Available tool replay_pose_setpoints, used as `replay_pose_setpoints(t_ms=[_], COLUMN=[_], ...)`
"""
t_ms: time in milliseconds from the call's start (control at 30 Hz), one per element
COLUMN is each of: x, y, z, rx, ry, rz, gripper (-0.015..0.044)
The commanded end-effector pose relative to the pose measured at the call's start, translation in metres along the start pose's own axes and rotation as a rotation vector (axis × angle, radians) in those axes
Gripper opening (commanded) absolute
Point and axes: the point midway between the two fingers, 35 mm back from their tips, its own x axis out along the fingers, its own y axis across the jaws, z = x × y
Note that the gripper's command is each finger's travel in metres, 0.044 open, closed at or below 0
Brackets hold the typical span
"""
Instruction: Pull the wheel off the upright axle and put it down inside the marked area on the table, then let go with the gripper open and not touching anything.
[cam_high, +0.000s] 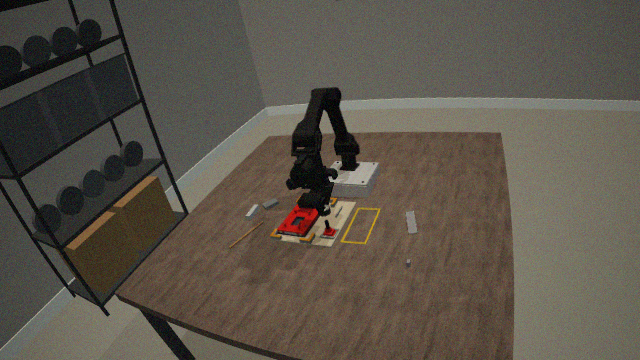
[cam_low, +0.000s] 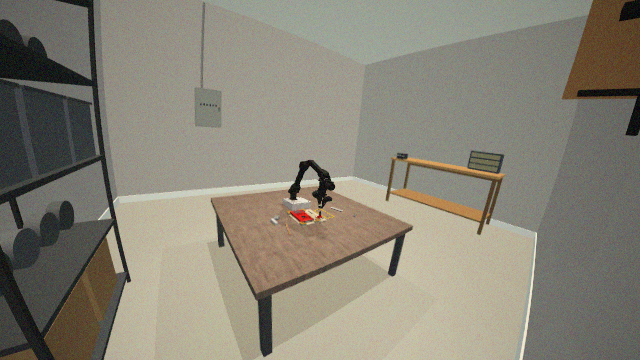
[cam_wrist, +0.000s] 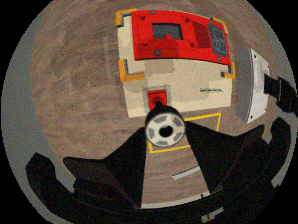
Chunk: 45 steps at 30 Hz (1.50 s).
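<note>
My gripper (cam_high: 324, 208) (cam_wrist: 165, 131) is shut on the wheel, a dark-sided wheel (cam_wrist: 175, 132) with a pale, spotted face and a dark centre hole. The wheel is hard to make out in the top and exterior views. The upright axle (cam_high: 327, 225) is a thin dark post on a small red base (cam_high: 329, 232) (cam_wrist: 151, 100). In the top view its top shows bare, with a gap below my fingers, so the wheel is off it and held above. In the wrist view the wheel covers part of the axle. The marked area, a yellow outline (cam_high: 353, 243) (cam_wrist: 202, 117), lies beside the axle's mat.
A red plate (cam_high: 289, 228) (cam_wrist: 145, 42) with orange corner brackets sits on the cream mat (cam_wrist: 222, 97). The white base box (cam_high: 357, 176) stands behind. A pale strip (cam_high: 411, 222) and a small block (cam_high: 408, 262) lie right of the outline. A wooden rod (cam_high: 246, 235) lies left.
</note>
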Motion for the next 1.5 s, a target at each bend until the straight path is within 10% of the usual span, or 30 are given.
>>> replay_pose_setpoints(t_ms=[0, 1467], x=[0.001, 0.024], y=[-0.001, -0.065], z=[-0.002, -0.091], rx=[0.0, 0.003], ry=[0.0, 0.002], rz=[-0.002, -0.001], gripper=[0.0, 0.0])
